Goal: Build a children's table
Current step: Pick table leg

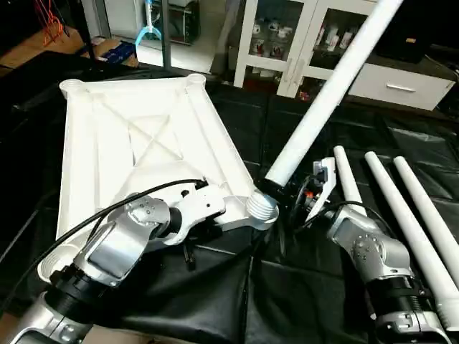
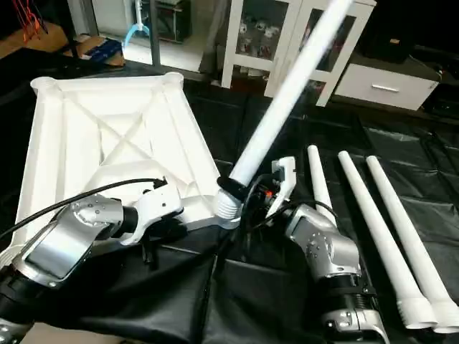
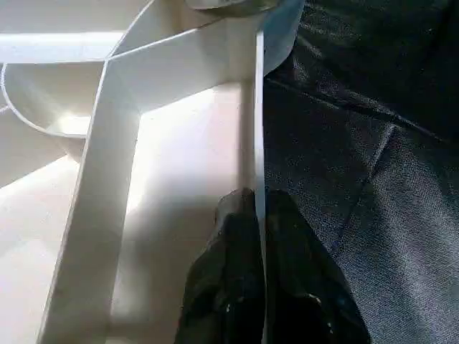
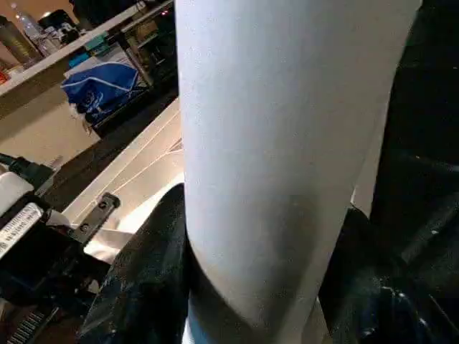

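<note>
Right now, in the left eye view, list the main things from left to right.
Tabletop → left gripper pinching its near rim → leg held slanted by the right gripper → three legs lying on the black cover.

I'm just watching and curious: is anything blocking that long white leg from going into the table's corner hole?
Nothing visible does. The right gripper holds the leg tilted, its ribbed end at the tabletop's near corner socket. The left gripper only pinches the rim beside it.

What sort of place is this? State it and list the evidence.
Probably a home's living room, not a lab or workshop. A black-covered work surface holds the parts, a white glass-door cabinet of small bottles stands behind, and cables hang at the far left.
</note>
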Robot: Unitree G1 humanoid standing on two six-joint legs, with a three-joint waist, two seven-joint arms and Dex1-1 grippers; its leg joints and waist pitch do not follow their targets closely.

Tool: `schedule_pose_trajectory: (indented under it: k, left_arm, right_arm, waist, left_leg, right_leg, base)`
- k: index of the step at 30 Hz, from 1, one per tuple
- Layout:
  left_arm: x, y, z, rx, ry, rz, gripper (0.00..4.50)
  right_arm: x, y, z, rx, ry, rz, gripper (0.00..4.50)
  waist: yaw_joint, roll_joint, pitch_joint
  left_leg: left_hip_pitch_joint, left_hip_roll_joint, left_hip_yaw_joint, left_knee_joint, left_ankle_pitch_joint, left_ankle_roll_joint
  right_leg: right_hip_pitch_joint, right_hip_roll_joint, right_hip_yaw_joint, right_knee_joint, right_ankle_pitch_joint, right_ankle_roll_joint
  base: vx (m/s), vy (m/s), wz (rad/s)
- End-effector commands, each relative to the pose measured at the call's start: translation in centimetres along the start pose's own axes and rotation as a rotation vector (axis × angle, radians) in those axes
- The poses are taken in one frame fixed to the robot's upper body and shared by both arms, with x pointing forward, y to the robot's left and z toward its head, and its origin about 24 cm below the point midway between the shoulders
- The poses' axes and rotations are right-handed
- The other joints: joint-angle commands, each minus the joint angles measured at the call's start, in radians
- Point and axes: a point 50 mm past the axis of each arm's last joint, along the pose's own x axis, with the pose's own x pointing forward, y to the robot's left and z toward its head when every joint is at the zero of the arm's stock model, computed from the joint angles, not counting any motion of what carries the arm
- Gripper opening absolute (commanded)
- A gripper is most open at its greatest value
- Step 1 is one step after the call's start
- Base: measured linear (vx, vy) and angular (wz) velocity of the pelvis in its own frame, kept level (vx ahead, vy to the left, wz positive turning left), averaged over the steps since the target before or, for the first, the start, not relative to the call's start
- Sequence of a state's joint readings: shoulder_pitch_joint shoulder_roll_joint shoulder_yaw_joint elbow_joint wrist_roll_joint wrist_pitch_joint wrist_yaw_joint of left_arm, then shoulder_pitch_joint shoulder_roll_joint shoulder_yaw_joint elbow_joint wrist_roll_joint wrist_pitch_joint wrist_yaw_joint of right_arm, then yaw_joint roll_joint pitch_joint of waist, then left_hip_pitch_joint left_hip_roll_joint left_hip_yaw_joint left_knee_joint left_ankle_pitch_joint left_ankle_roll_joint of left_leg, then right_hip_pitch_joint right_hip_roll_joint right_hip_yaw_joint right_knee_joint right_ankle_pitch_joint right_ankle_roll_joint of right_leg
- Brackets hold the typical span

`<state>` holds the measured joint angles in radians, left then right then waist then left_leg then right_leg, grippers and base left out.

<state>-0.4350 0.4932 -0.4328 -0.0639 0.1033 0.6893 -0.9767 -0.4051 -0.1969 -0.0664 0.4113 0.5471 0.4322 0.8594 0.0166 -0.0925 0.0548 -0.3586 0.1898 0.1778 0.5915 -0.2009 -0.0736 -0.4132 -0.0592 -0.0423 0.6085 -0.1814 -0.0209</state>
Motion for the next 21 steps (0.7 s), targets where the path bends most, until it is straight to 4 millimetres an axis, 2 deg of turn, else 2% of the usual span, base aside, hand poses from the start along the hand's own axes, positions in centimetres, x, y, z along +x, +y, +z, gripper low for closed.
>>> schedule_pose_trajectory:
  k: [1,4,7,9,12,17,21]
  left_arm:
    - [1.0,-0.9,-0.9,-0.016,0.024,-0.047,0.0]
    - [0.9,-0.9,-0.8,-0.013,0.019,-0.052,0.0]
    - [0.8,-1.1,-0.7,-0.003,0.013,-0.079,0.0]
    - [0.9,-1.2,-0.7,-0.002,0.011,-0.085,0.0]
    - [0.9,-1.2,-0.7,-0.001,0.008,-0.092,0.0]
    - [0.9,-1.3,-0.6,0.008,0.012,-0.097,0.0]
    - [0.8,-1.3,-0.8,0.011,0.016,-0.101,0.0]
  right_arm:
    - [-0.5,-0.6,-0.7,-0.006,0.058,-0.028,1.86]
    - [-0.7,-0.8,-0.6,-0.011,0.06,-0.048,1.86]
    - [-1.3,-1.9,-0.3,-0.013,0.06,-0.12,1.86]
    - [-1.3,-2.1,-0.5,-0.021,0.073,-0.135,1.86]
    - [-1.2,-2.3,-0.7,-0.024,0.082,-0.151,1.86]
    - [-1.3,-2.8,-1.3,-0.128,0.168,-0.192,1.86]
    - [-1.4,-2.8,-2.1,-0.222,0.239,-0.187,1.86]
  waist:
    - [-0.002,0.007,-0.039]
    - [-0.002,0.007,-0.037]
    - [-0.005,0.007,-0.037]
    - [-0.004,0.011,-0.038]
    - [-0.005,0.009,-0.037]
    - [-0.013,0.011,-0.031]
    - [-0.015,0.011,-0.028]
  left_leg:
    - [0.002,0.04,-0.01,-0.076,-0.165,0.032]
    - [0.003,0.04,-0.01,-0.077,-0.184,0.029]
    - [0.003,0.041,-0.012,-0.079,-0.189,0.024]
    - [0.004,0.041,-0.01,-0.077,-0.181,0.024]
    - [0.002,0.041,-0.01,-0.078,-0.174,0.026]
    - [0.004,0.043,-0.014,-0.083,-0.246,0.009]
    - [0.005,0.043,-0.016,-0.085,-0.281,0.0]
  right_leg:
    - [0.041,-0.07,0.045,-0.081,-0.284,-0.166]
    - [0.039,-0.071,0.045,-0.084,-0.313,-0.162]
    - [0.038,-0.071,0.044,-0.084,-0.326,-0.163]
    - [0.037,-0.069,0.045,-0.082,-0.294,-0.169]
    - [0.039,-0.069,0.045,-0.08,-0.271,-0.177]
    - [0.033,-0.071,0.045,-0.091,-0.375,-0.157]
    - [0.029,-0.073,0.045,-0.096,-0.415,-0.143]
  base:
    - [0.0,0.0,0.0]
    - [0.0,0.0,0.0]
    - [0.0,0.0,0.0]
    - [0.0,0.0,0.0]
    - [0.0,0.0,0.0]
    - [0.0,0.0,0.0]
    - [0.0,0.0,0.0]
